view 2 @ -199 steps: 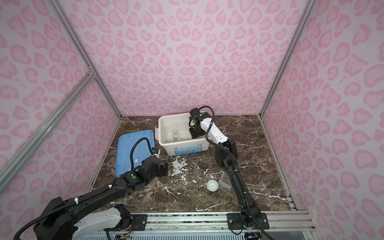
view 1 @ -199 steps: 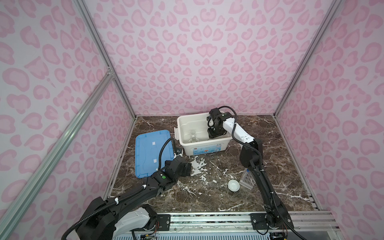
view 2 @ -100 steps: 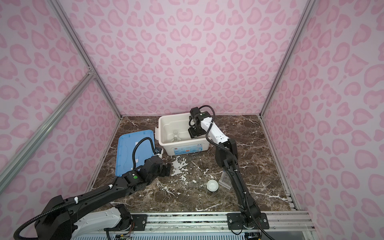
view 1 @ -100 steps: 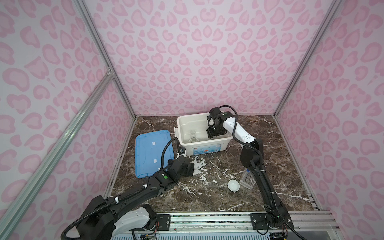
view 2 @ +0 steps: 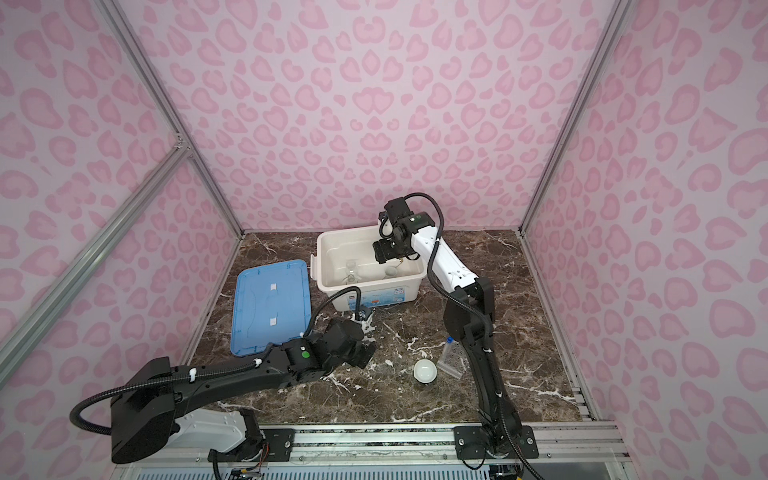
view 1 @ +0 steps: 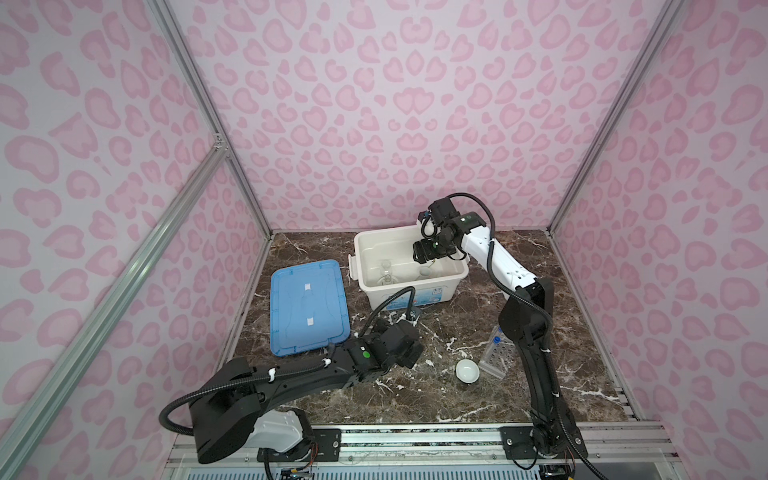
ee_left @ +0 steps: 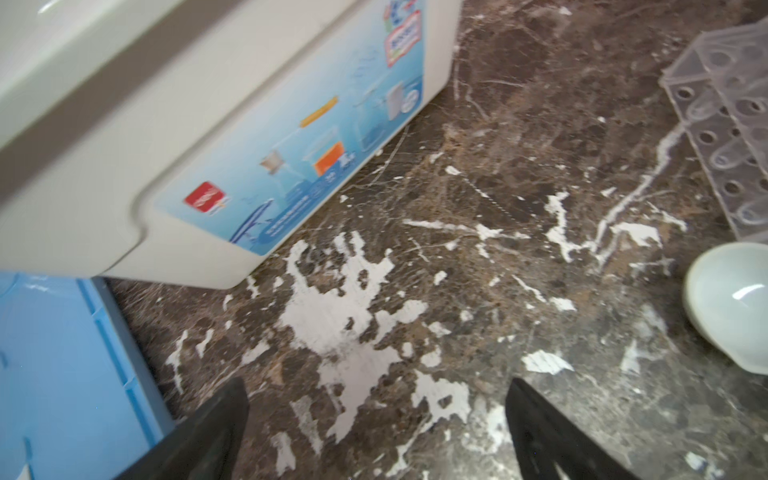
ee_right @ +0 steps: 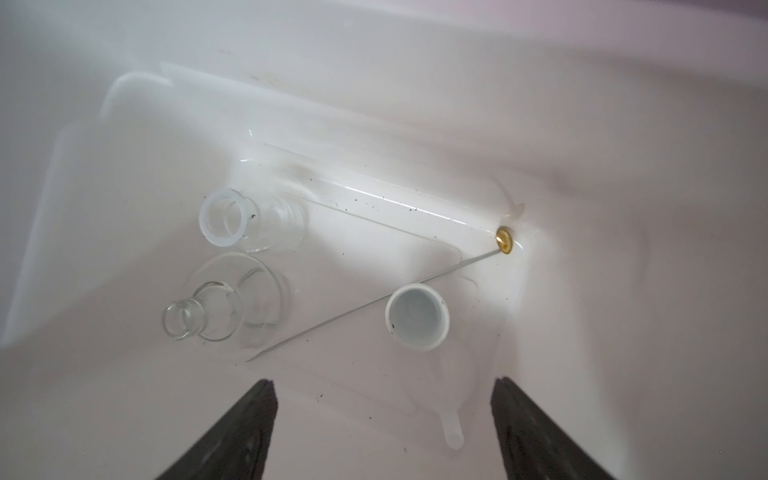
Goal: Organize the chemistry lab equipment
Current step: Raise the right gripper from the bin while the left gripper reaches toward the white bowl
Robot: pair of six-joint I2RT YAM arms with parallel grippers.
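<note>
1. The right gripper [ee_right: 384, 386] hangs inside the white storage box [ee_right: 623, 124], jaws apart and holding nothing.
2. Just ahead of its fingertips, a small white dish [ee_right: 417, 318] sits mouth-up on the box floor. A wide-mouthed flask [ee_right: 249, 220] and a narrow-necked flask [ee_right: 220, 307] sit farther off to one side.
3. The left gripper [ee_left: 376, 386] hovers over the marble table [ee_left: 519, 124], jaws wide apart and empty.
4. Off to one side of it, the second white dish [ee_left: 731, 303] sits just beside the clear tube rack [ee_left: 727, 137]. The blue lid [ee_left: 62, 353] lies on the opposite side.
</note>
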